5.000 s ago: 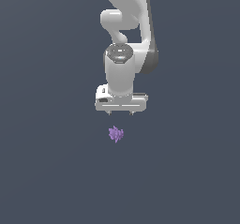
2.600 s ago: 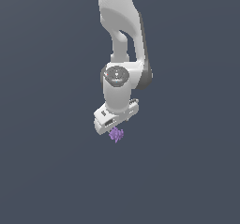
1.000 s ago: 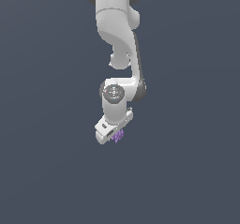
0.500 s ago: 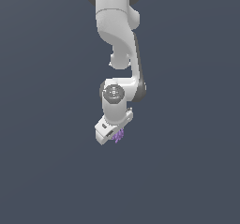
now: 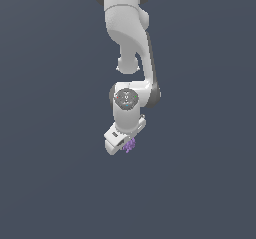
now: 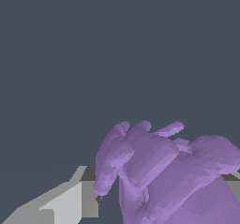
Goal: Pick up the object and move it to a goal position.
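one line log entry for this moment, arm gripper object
arm: bent down, wrist tilted | gripper: shut on purple spiky clump | clump: fills the lower right of the wrist view | goal: no marker seen

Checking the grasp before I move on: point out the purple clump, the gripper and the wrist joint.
Purple clump (image 6: 168, 171), wrist view, on its bulky middle.
Gripper (image 5: 125, 147), exterior view, at its tip beside the clump.
Wrist joint (image 5: 126, 99), exterior view, on the round grey cap.

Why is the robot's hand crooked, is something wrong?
Nothing looks broken. The white end effector is tilted rather than pointing straight down, with the tiny purple spiky clump at its tip. In the wrist view the clump fills the space beside a finger.
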`<move>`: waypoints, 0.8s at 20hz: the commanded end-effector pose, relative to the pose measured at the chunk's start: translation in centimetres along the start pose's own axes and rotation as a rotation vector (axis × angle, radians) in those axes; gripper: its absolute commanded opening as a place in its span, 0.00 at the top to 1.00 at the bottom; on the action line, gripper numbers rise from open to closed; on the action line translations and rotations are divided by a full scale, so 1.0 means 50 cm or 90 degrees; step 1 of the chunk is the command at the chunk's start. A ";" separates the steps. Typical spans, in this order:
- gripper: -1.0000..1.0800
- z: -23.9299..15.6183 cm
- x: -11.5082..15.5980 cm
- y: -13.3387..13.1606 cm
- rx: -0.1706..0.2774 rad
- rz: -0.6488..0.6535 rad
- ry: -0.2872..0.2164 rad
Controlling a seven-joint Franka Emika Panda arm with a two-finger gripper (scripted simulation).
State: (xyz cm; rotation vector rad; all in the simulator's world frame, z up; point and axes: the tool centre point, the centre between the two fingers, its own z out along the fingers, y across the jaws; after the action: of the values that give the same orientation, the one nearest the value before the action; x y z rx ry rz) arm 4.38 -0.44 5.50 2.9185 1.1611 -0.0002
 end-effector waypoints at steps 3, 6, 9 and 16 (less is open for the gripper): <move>1.00 -0.041 0.047 -0.016 0.000 -0.001 0.001; 1.00 -0.076 0.086 -0.029 0.000 -0.001 0.001; 1.00 -0.112 0.129 -0.042 0.000 -0.001 0.001; 1.00 -0.193 0.224 -0.069 0.000 -0.001 0.001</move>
State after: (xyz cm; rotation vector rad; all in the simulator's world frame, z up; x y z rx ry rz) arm 9.67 8.97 14.37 2.9179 1.1644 0.0024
